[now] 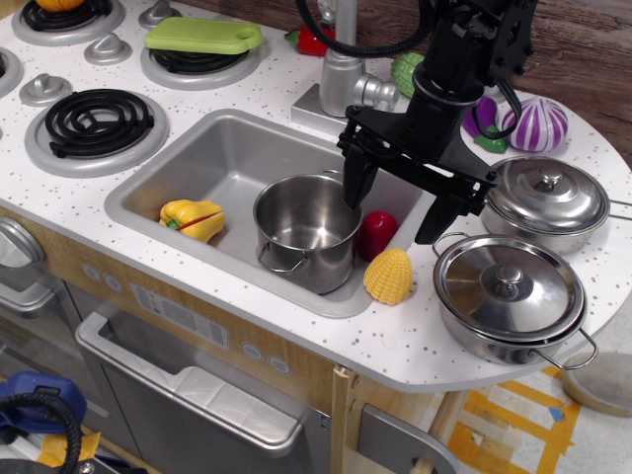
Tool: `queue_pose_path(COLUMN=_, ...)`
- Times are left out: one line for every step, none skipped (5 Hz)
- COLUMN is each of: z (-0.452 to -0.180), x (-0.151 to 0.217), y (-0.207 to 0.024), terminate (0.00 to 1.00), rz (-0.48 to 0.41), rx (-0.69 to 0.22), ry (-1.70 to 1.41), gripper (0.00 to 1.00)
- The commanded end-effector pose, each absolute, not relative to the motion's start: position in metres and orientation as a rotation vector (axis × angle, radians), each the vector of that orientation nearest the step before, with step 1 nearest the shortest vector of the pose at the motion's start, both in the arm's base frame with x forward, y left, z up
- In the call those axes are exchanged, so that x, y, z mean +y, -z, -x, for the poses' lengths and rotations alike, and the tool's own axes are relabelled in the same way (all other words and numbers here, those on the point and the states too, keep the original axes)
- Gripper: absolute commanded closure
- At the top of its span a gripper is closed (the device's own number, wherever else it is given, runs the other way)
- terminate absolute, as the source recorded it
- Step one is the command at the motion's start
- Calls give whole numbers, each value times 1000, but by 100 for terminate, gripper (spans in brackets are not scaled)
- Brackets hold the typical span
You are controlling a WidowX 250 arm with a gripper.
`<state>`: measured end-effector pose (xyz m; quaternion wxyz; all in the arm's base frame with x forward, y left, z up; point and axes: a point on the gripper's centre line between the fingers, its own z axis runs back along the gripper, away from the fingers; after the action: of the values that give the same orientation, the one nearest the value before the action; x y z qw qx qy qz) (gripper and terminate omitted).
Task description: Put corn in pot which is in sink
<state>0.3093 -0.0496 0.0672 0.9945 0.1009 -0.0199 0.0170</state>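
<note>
Yellow corn [388, 276] lies ungrasped on the sink [158, 178] rim beside the empty pot [307, 230]; jaws hang wide above.

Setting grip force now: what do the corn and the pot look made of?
The corn: apparently moulded plastic, matte yellow, with bumpy kernel rows. The pot: likely stainless steel, polished, its wall mirroring the grey sink. The gripper hangs open above.
</note>
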Motion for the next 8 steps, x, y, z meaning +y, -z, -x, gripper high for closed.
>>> queue_pose_path(z=-309, x=-50, y=-67, terminate=0, rz=-202, rx=-40, ry=-34, gripper=0)
queue_pose_path(z=-315, x=-47, y=-56, terminate=0, rz=-197, rx=-70, ry=-12, gripper=0)
queue_pose_path(z=-315, x=-50, y=-52, terminate=0, rz=-190, rx=-86, ry=-13, gripper=0)
queue_pose_path(z=-315, x=-49, y=-49, terminate=0, rz=-183, rx=-95, ry=-10, gripper=0)
queue_pose_path(z=-314, x=-51, y=-39, terminate=0, rz=-154, rx=-108, ry=-14, gripper=0)
queue_pose_path(z=-314, x=-50, y=-35, terminate=0, rz=-147, rx=-115, ry=-10, gripper=0)
queue_pose_path(z=-314, x=-48, y=-24, terminate=0, rz=-124, rx=-132, ry=-8, gripper=0)
queue_pose_path(z=-314, x=-44, y=-20, terminate=0, rz=-121, rx=-135, ry=-5, gripper=0)
